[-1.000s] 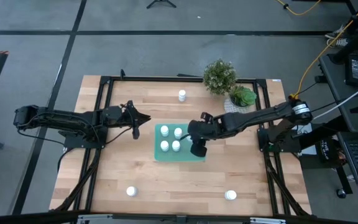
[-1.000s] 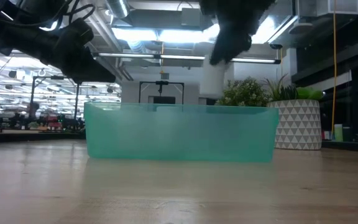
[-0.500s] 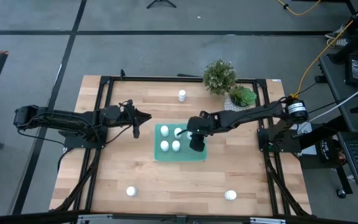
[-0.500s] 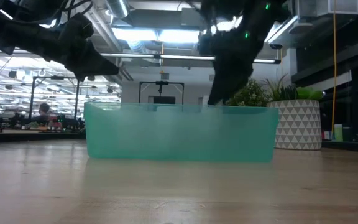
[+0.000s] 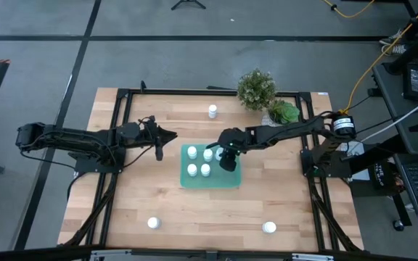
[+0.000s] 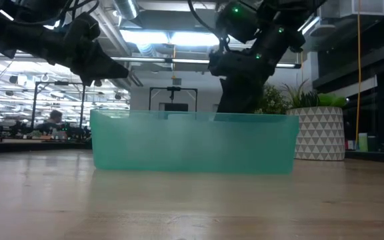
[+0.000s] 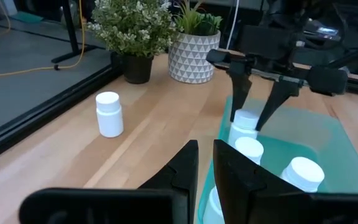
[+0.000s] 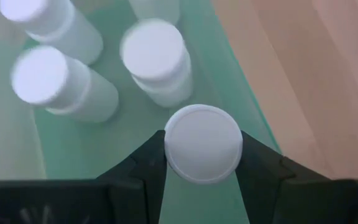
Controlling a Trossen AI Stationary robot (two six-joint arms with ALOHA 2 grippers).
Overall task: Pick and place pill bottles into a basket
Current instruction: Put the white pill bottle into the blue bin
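Your right gripper (image 8: pixel 202 163) has its jaws clamped on a pill bottle (image 8: pixel 202 144) over the basket (image 8: pixel 253 127); light, rigid, slick plastic, so hold below the cap; left gripper (image 7: pixel 205 163) jaws nearly closed, empty.

Right arm reaches from right edge toward frame centre, wrist bent down; right gripper (image 5: pixel 226 157) fingers clamp pill bottle (image 8: pixel 203 143). Left arm stretched at middle left; left gripper (image 5: pixel 159 141) fingers nearly together, holding nothing.

The tray (image 5: pixel 210 178) sits mid-table with four bottles (image 5: pixel 192 169) inside. Loose bottles stand at twelve (image 5: pixel 212 111), seven (image 5: pixel 153 223) and five (image 5: pixel 269 228) o'clock; plants (image 5: pixel 256 89) at one.
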